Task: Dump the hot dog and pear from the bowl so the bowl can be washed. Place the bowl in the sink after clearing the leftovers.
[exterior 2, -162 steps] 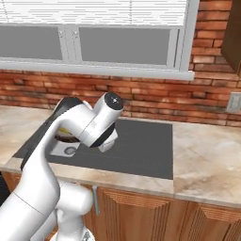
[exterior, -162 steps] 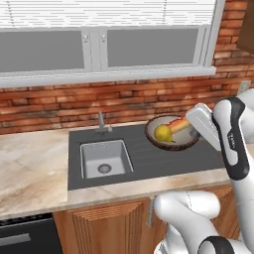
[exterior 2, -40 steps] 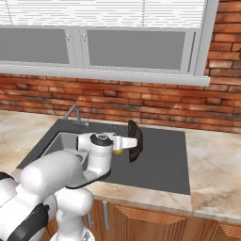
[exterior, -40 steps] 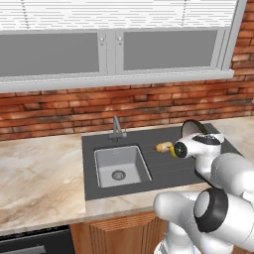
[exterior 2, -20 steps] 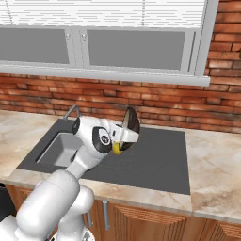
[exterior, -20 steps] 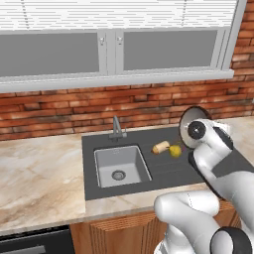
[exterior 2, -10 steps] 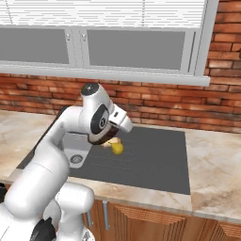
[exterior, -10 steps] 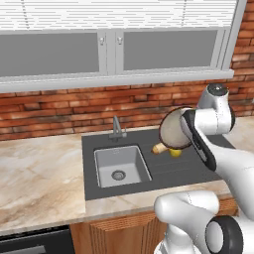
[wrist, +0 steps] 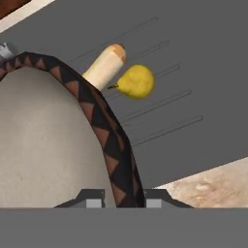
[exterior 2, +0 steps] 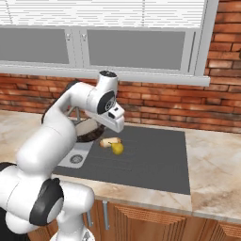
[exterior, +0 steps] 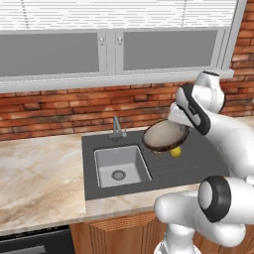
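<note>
I have the bowl (wrist: 53, 140) up in the air, and the gripper (wrist: 125, 201) is pinched on its dark patterned rim, one finger inside and one outside, clamped as tight as the rim allows. In the hand view the grey-tan inside of the bowl looks bare, so I judge the dumping step done. The hot dog (wrist: 104, 67) and the pear (wrist: 136, 81) both lie on the dark ribbed surround (wrist: 193, 72), just beside each other, near touching, with the pear a shade nearer the counter edge. From the left base view the bowl (exterior: 165, 136) hangs tilted above the surround, just to the right of the sink (exterior: 120, 166), with the pear (exterior: 175, 152) peeking out below its rim. From the right base view the hot dog (exterior 2: 110, 141) and pear (exterior 2: 117, 148) sit on the surround right of the basin, and the bowl (exterior 2: 88, 130) hangs partly behind my forearm. What's left is putting the bowl in the sink. That calls for carrying it left over the basin, levelling it out, lowering it clear of the faucet (exterior: 116, 128), and only then letting go. I'd mind that rim grip: it's narrow, and a fast swing could let the bowl twist.
</note>
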Robot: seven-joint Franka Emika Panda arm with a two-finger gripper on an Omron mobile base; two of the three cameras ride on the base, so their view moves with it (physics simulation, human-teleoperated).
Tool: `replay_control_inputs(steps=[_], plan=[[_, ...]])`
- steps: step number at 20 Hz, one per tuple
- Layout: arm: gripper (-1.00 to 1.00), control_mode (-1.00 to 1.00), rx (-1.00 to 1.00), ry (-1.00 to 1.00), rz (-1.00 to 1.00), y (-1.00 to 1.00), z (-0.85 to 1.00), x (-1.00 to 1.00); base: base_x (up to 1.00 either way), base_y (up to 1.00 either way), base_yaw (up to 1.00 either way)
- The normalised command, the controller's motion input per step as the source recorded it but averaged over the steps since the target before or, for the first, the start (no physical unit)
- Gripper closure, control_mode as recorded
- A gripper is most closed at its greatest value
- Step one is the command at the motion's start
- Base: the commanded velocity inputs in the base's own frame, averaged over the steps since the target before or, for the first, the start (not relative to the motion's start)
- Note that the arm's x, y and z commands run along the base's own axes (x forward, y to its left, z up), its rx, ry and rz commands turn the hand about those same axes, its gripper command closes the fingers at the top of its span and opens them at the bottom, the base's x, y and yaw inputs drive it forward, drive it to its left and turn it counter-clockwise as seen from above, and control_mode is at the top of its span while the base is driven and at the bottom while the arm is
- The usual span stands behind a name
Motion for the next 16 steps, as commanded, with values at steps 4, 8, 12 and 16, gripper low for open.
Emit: replay_control_inputs(steps=[4,8,12,16], plan=[[1.0,-1.0,0.01,0.18,0.01,0.83,-0.47,0.0,0.0,0.0,0.0],[1.0,-1.0,0.0,0.17,0.03,0.56,-0.6,0.0,0.0,0.0,0.0],[1.0,-1.0,0.0,0.03,0.02,0.53,-0.54,0.08,0.0,0.0,0.0],[1.0,-1.0,0.0,-0.02,0.0,0.48,-0.43,0.11,0.0,0.0,0.0]])
